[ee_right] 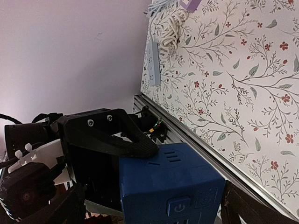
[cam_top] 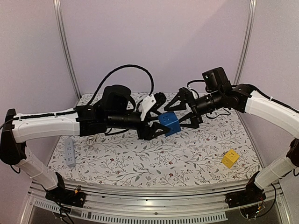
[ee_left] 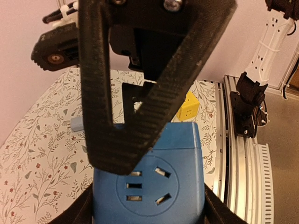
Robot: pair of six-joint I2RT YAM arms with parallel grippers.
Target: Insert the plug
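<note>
Status: insertion not done. The blue socket cube [cam_top: 169, 123] is held in the air above the table [cam_top: 187, 154], clamped in the left claw [ee_left: 148, 212]. The outlets on its visible face are empty. The right claw [ee_right: 159, 205] stands apart, straddling the cube. A white cord coil [ee_right: 170, 25] lies well away from the cube; no plug can be made out.
</note>
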